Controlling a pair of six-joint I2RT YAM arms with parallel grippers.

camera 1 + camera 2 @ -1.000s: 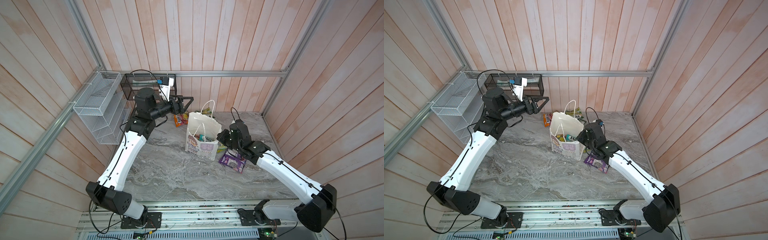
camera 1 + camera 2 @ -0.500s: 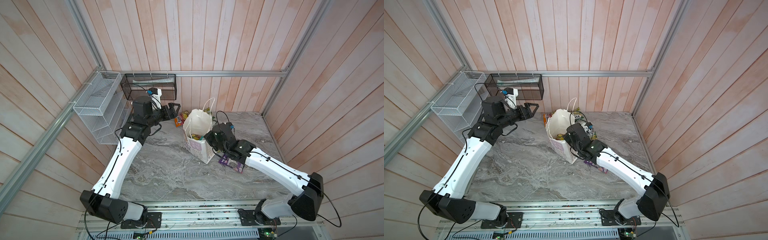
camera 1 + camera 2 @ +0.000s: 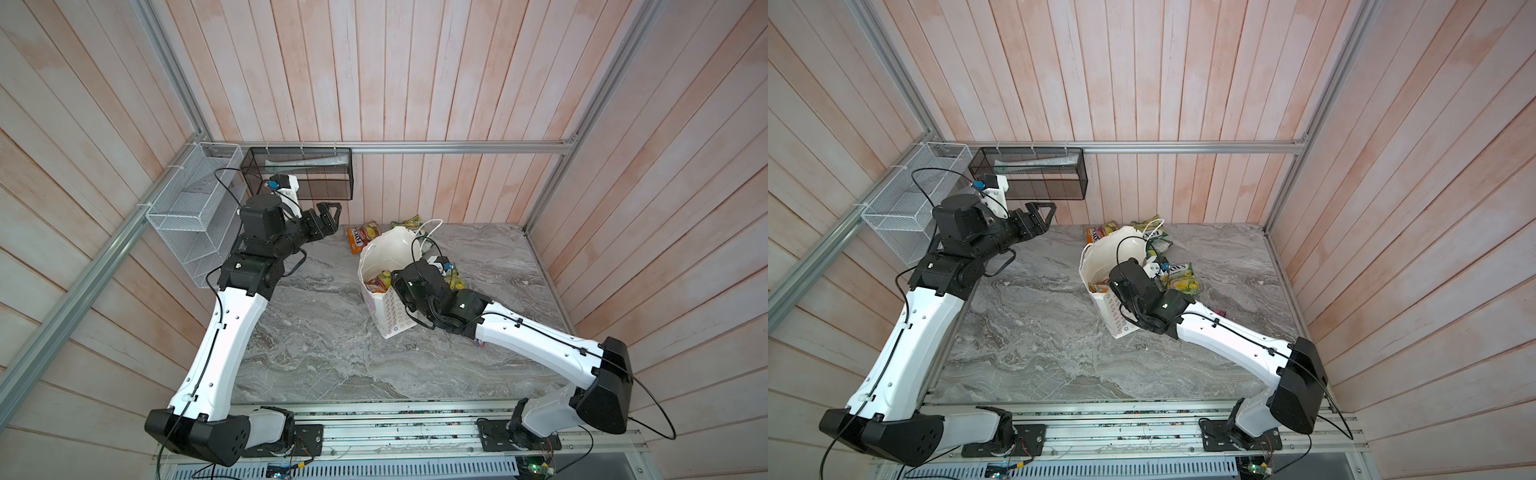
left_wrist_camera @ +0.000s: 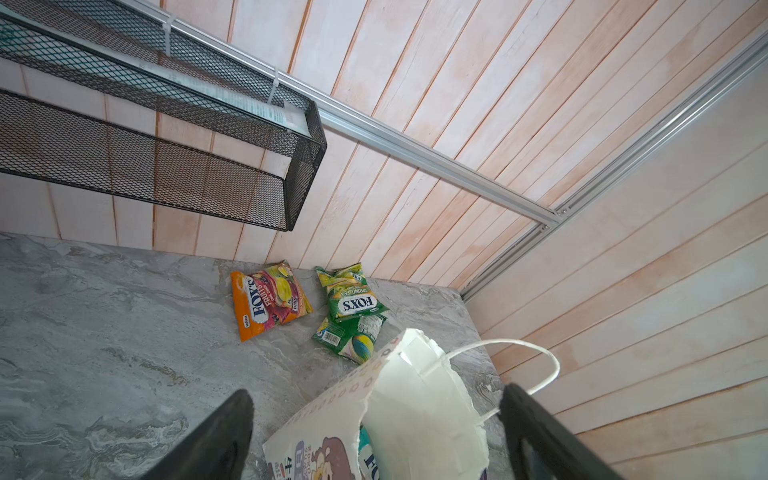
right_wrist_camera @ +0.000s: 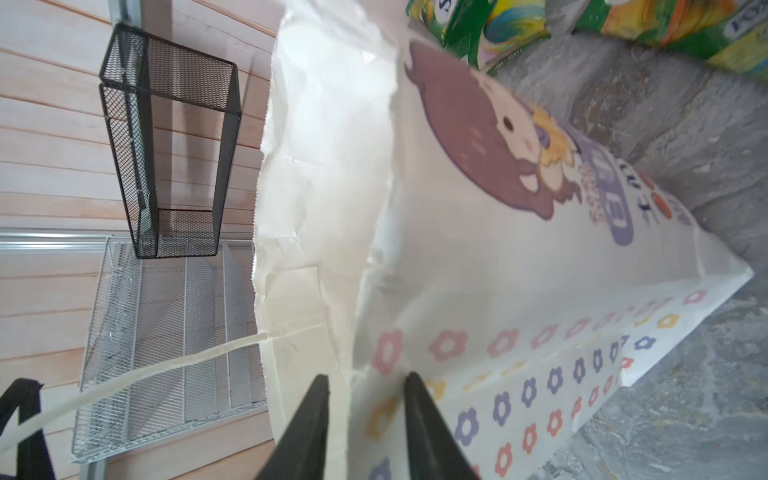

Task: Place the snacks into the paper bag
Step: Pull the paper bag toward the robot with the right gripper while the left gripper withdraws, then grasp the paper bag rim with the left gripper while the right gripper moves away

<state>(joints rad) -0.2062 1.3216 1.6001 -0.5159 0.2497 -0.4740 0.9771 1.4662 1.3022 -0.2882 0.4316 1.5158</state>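
The edge of the paper bag (image 5: 498,266) sits in the half-open right tool (image 5: 366,378). The left tool (image 4: 376,391) is wide open, empty.

Left arm (image 3: 226,332) raised, elbow bent, wrist turned toward the middle; left gripper (image 3: 330,210) held level in the air, jaws spread wide. Right arm (image 3: 536,338) stretched low toward the middle, wrist pitched down; right gripper (image 5: 366,384) with fingers (image 5: 320,399) parted by a narrow gap.

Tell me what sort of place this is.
Likely a robot test cell: plank walls framed by aluminium rail, a marble-look tabletop, a left arm and right arm bolted to a front track.
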